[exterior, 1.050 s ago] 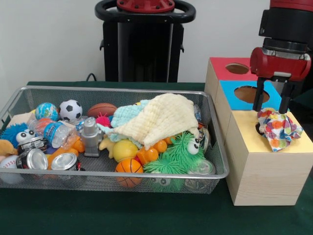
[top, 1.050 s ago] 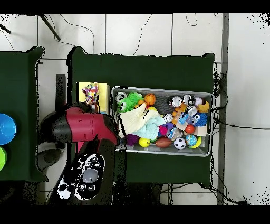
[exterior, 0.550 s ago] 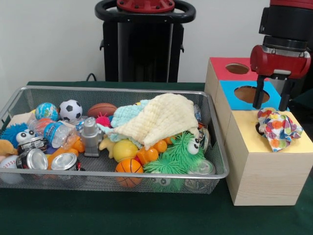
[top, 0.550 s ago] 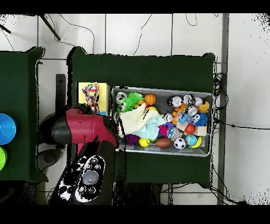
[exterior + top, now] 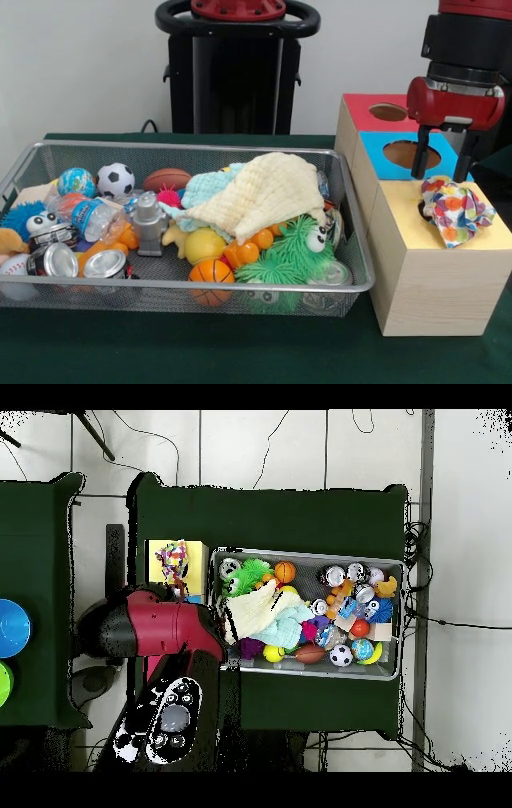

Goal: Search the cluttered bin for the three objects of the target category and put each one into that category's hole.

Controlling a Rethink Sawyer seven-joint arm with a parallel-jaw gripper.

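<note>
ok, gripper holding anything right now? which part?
Nothing held. The gripper is open and empty above the colourful cloth, which lies bunched on the yellow section of the box, apart from the fingers.

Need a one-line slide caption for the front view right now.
Open end effector hovers above a patterned cloth on the yellow box top, beside the toy-filled mesh bin.

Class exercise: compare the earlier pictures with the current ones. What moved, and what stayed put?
The open claw stayed above the patterned cloth and holds nothing. The cloth stayed bunched over the yellow box top; the bin contents look unchanged.
</note>
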